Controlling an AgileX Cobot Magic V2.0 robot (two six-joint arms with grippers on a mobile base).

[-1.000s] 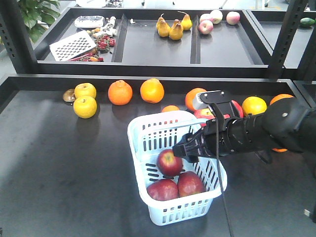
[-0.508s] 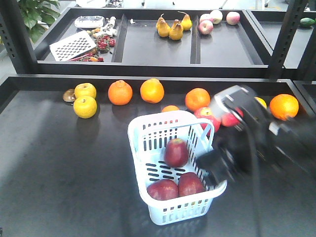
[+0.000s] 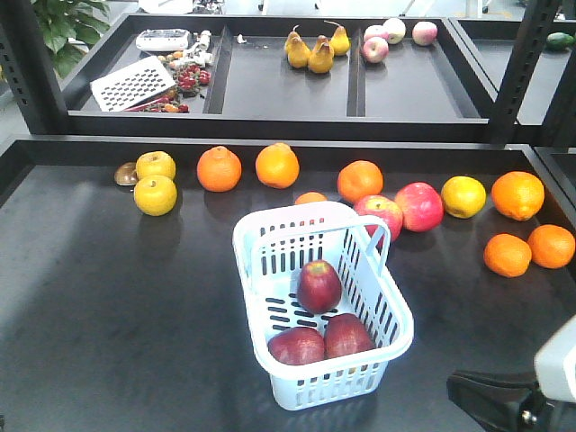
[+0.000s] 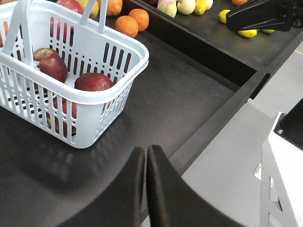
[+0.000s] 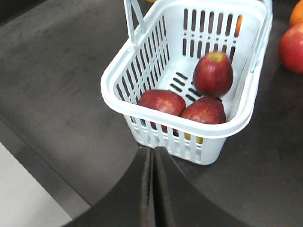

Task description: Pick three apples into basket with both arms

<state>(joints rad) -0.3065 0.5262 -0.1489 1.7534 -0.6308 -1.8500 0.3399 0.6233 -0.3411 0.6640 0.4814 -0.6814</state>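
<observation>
- Our right pincer (image 5: 152, 156) hangs just short of the basket's near wall, its two dark fingers pressed together and holding nothing; our left pincer (image 4: 146, 156) is likewise closed and empty, poised over bare counter beside the basket.
- The three apples (image 3: 319, 285) all lie inside the basket (image 3: 261, 236): two side by side at the near end, the third alone toward the middle.
- We judge the task complete as far as placement goes; at most, parking the arms remains.
- The apples are dark maroon-red and round, with a yellowish patch at the stem of the lone one in the right wrist view.
- The basket is pale blue-white with slotted walls and floor, its handle raised, standing on the dark counter (image 3: 108, 297).
- Behind it, untouched, lie brighter pink-red apples (image 3: 400, 209) and oranges (image 3: 247, 167) in a loose row.
</observation>
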